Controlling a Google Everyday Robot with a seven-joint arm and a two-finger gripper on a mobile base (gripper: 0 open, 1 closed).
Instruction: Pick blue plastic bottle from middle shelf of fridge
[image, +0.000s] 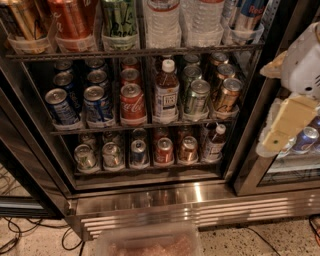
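Clear ribbed water bottles (162, 25) at twelve o'clock; translucent plastic tub (145, 244) at six; thin black cables (11, 234) at seven.

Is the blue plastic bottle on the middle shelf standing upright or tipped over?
Upright: the blue plastic bottle stands on its base, white cap on top. The gripper hangs at the right, apart.

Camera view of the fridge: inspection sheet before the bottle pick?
Surface: middle shelf, wire rack, lanes stocked.
Job's things: blue plastic bottle upright at its lane's front, between red Coca-Cola can and green can; fridge interior in view.
Clutter: blue cans left, bronze cans right; similar bottle on the rack below.
Hand: right of the shelves, apart from the bottle.
Cables: black cables on floor, lower left.
Surroundings: clear tub at bottom edge.
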